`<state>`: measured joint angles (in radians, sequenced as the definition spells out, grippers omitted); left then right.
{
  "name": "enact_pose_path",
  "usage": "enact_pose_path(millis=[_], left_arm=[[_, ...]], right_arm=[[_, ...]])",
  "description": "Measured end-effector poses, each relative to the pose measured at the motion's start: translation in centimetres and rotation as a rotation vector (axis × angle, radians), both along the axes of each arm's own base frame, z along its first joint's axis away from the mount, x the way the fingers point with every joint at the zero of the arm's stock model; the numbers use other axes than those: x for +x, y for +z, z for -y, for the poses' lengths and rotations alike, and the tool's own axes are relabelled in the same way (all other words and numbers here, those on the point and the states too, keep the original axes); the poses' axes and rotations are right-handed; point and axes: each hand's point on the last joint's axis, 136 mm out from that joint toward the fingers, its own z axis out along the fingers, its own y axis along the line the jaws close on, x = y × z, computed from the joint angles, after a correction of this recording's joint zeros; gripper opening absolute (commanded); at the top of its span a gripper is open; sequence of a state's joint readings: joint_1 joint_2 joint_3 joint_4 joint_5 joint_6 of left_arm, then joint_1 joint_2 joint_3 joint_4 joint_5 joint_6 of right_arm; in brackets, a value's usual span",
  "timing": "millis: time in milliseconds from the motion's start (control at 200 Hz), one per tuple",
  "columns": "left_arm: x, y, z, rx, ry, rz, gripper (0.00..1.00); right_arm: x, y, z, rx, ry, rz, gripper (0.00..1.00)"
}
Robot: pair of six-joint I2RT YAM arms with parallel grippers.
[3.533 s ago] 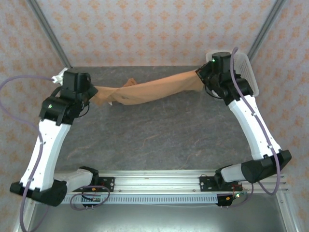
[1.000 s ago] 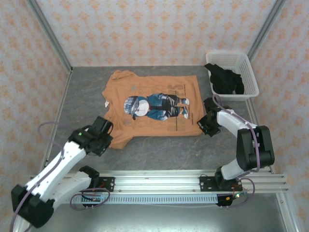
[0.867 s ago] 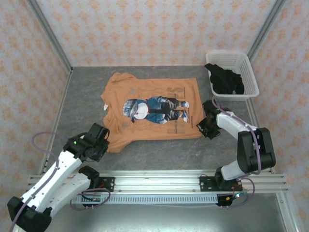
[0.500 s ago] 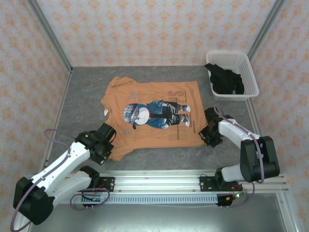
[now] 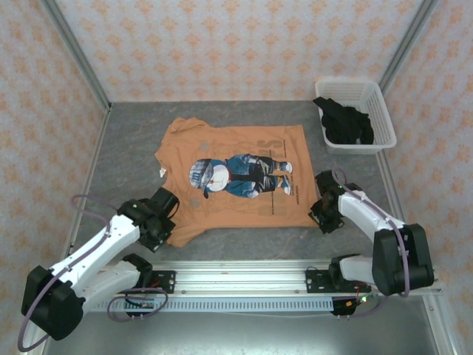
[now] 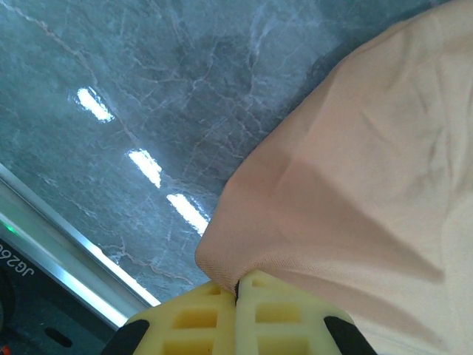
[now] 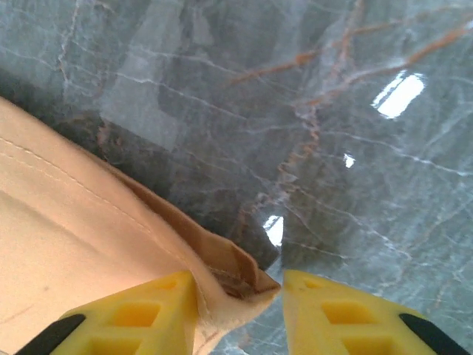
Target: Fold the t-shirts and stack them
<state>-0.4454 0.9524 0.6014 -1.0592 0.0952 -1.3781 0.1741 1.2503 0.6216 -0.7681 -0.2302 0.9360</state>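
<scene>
The orange t-shirt (image 5: 236,177) lies spread flat on the grey table, printed picture facing up. My left gripper (image 5: 164,223) sits at its near left corner. In the left wrist view that gripper (image 6: 238,282) is shut on a pinch of the orange cloth (image 6: 355,185). My right gripper (image 5: 319,212) is at the shirt's near right corner. In the right wrist view its jaws (image 7: 240,285) stand apart, and the folded hem corner (image 7: 247,270) lies loose between them, against the left finger. The black t-shirt (image 5: 345,122) is bunched inside the basket.
The white lattice basket (image 5: 382,111) stands at the back right corner of the table (image 5: 244,240). Metal frame posts rise at the back corners, and an aluminium rail (image 5: 236,277) runs along the near edge behind both arm bases.
The shirt, earlier held stretched in the air at the back, now lies flat. Over the last half second my right jaws have opened and let go of the hem corner.
</scene>
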Motion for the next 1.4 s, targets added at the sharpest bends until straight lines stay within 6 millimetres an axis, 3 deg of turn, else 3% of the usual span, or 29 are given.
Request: enact_pose_path(millis=[280,500,806,901,1066,1221,1396], left_arm=[[-0.4,-0.5,-0.1,0.010,-0.026,-0.030,0.00],[-0.7,-0.9,-0.2,0.020,-0.038,-0.054,0.00],[-0.8,-1.2,-0.1,0.026,-0.052,-0.080,0.00],[-0.8,-1.3,-0.1,0.026,-0.053,-0.082,0.00],[-0.6,-1.3,0.0,0.025,-0.053,-0.078,0.00],[0.3,-0.3,0.0,0.019,-0.056,-0.015,0.00],[4.3,4.2,0.9,0.017,-0.095,0.141,0.00]], right_arm=[[-0.8,2.2,0.6,-0.001,-0.071,0.090,0.46],[-1.8,0.7,0.2,0.035,-0.130,0.063,0.46],[-0.2,0.1,-0.5,0.080,-0.183,0.105,0.43],[0.4,0.1,-0.6,0.086,-0.189,0.124,0.32],[0.4,-1.0,-0.6,0.082,-0.201,0.105,0.00],[0.7,-0.4,-0.4,0.066,-0.196,0.113,0.00],[2.2,2.1,-0.4,0.061,-0.182,0.151,0.00]])
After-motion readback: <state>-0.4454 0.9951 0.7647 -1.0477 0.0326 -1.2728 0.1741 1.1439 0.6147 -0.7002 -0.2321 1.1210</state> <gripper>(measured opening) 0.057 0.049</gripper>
